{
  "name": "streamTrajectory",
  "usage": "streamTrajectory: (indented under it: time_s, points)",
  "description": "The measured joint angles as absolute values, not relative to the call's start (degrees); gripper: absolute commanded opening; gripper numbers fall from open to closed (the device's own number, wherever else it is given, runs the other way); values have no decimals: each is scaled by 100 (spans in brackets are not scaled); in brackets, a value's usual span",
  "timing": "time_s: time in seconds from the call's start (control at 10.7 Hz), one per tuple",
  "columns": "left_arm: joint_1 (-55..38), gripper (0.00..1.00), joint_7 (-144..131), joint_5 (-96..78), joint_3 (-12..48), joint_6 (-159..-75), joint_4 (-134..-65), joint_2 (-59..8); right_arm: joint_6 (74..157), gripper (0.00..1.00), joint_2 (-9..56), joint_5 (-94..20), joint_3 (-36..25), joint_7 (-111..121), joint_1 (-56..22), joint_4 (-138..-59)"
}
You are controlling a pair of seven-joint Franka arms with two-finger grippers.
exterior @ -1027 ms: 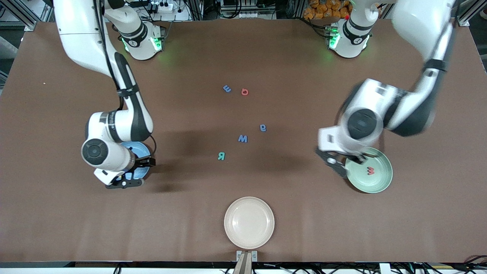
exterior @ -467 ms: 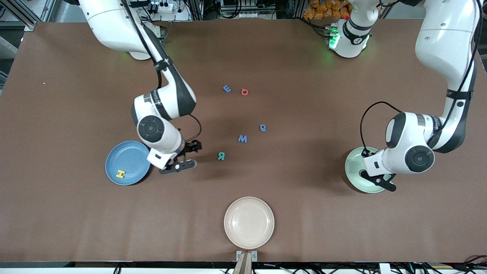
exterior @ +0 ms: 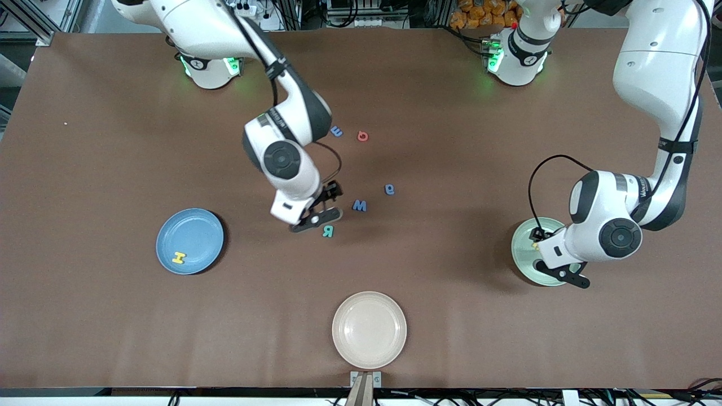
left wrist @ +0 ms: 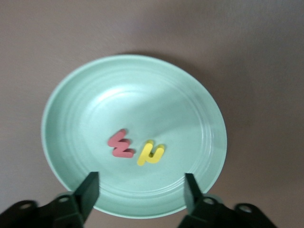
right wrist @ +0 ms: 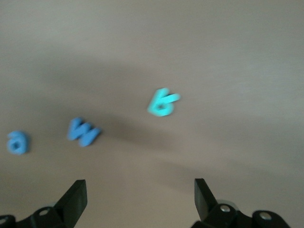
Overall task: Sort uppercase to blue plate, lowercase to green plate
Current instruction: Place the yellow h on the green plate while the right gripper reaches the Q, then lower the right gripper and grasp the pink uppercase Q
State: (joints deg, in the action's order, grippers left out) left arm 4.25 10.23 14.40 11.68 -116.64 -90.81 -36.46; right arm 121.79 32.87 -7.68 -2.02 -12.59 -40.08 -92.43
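My left gripper [left wrist: 141, 183] hangs open and empty over the green plate [left wrist: 142, 90], at the left arm's end of the table. On that plate lie a red lowercase m/w [left wrist: 120, 145] and a hooked yellow one [left wrist: 150, 153]. The right gripper [right wrist: 141, 190], also open, hovers above the table beside the teal R [exterior: 328, 230]. A blue M/W [exterior: 360, 205], a round blue e-like letter [exterior: 390, 189], the red Q [exterior: 362, 136] and another blue letter [exterior: 337, 131] lie mid-table. The blue plate [exterior: 194, 231] holds the yellow H [exterior: 178, 258].
A cream plate [exterior: 369, 330] sits at the table's edge nearest the front camera, in the middle. The left arm covers much of the green plate [exterior: 522, 248] in the front view. Brown cloth covers the whole table.
The right arm swung from over the blue plate, where the H now lies, to the teal R. The left arm settled over the green plate and its gripper opened; the yellow letter lies there.
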Motion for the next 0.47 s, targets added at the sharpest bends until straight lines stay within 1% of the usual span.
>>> streamTrajectory:
  time_s: [0.19,0.47]
  points:
    - [407,100,1009,1223,1175,-11651,-9010,-3347,12203,100,3292,-767,-198,-1343,-4454,-9239]
    - [392,100,1008,1078,1178,-11374,-8992,-2652,12458,100,3326,-767,-185,-1470,-4650,-9449]
